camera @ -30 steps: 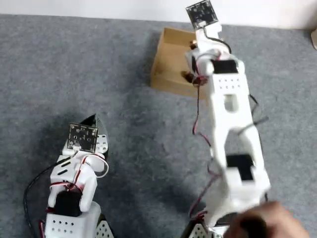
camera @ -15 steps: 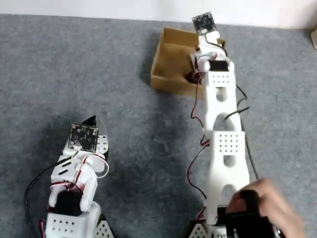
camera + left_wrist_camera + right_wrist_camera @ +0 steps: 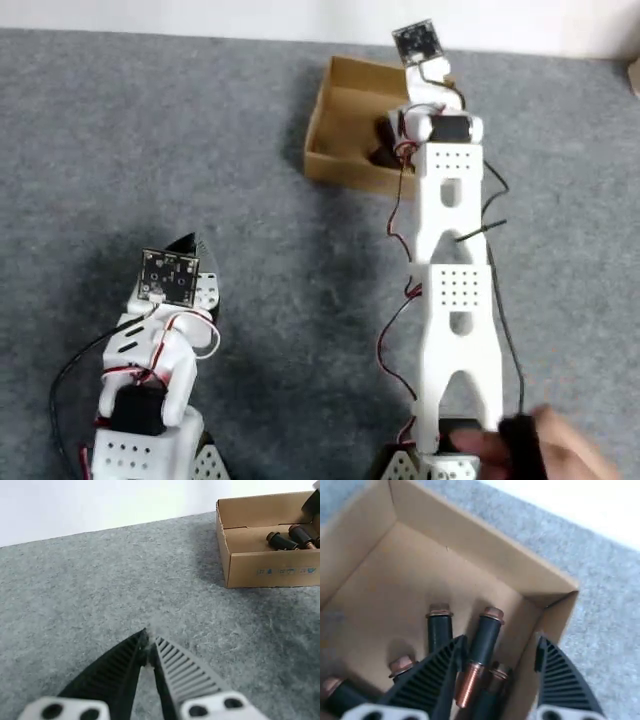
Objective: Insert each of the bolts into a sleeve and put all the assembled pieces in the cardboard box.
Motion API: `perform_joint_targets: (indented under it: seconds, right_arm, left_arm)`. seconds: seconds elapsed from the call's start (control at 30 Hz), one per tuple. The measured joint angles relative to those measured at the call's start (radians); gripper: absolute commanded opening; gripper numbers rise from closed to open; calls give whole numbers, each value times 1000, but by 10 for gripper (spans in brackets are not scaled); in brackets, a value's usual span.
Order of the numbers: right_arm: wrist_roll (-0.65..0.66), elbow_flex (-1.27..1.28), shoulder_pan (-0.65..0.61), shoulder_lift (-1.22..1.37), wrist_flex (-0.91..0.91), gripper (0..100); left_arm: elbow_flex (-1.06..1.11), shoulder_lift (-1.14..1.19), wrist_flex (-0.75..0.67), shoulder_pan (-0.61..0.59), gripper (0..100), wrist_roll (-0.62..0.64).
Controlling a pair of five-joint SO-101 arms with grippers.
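The cardboard box [image 3: 335, 135] stands at the back of the grey table. Several assembled pieces, black sleeves with copper bolts through them, lie inside it [image 3: 439, 627] [image 3: 281, 540]. My right arm stretches out to the box. Its gripper [image 3: 501, 641] hangs open just above the pieces near a box corner, with nothing held between its fingers. One piece [image 3: 483, 639] lies right under the dark finger [image 3: 437, 672]. My left gripper [image 3: 149, 641] is shut on nothing, low over the bare felt at the front left [image 3: 190, 243], well away from the box [image 3: 270, 570].
Grey felt [image 3: 250, 250] covers the table between the two arms. A white wall edge runs behind the box. A person's hand [image 3: 560, 455] rests at the base of the right arm at the front edge.
The right arm has straightened and dropped lower over the box, its wrist shifting slightly right. The hand at its base moved. The left arm has kept still.
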Motion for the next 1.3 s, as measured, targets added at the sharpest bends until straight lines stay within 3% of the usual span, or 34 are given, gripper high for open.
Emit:
perform_joint_targets:
  seconds: [0.23, 0.53, 0.97, 1.3]
  right_arm:
    - [0, -51, -2, -29, 209, 193]
    - [0, -52, -8, -308, 522, 190]
    - [-170, -52, 5, -669, 540, 190]
    - [-173, 404, 5, -1106, 540, 190]
  left_arm:
    - [0, 0, 0, 0, 37, 0]
    - [12, 0, 0, 2, 35, 0]
    - [31, 0, -14, 2, 35, -51]
    - [40, 0, -25, 2, 35, -51]
